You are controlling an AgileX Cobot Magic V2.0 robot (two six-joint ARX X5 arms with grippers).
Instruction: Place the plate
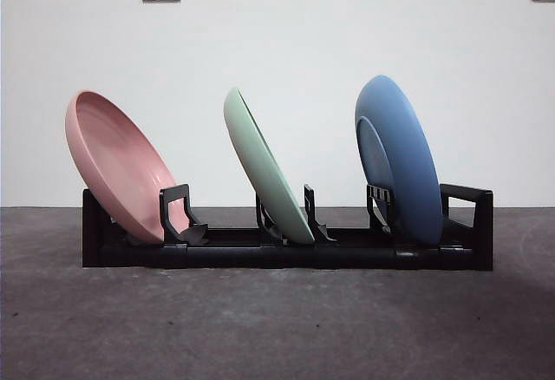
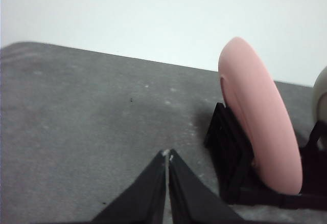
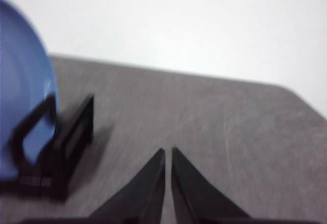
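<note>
Grey surface (image 1: 260,328): we judge placing not yet begun, three plates racked (image 1: 286,254); left hand (image 2: 167,155) and right hand (image 3: 168,152) pressed together, seemingly empty, the work still to come.

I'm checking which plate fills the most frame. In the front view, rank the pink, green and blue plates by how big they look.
1. Pink plate and blue plate: too alike to rank, and each is tilted differently.
2. Green plate: seen nearly edge-on, so it shows least.
All three stand in the black rack.
</note>
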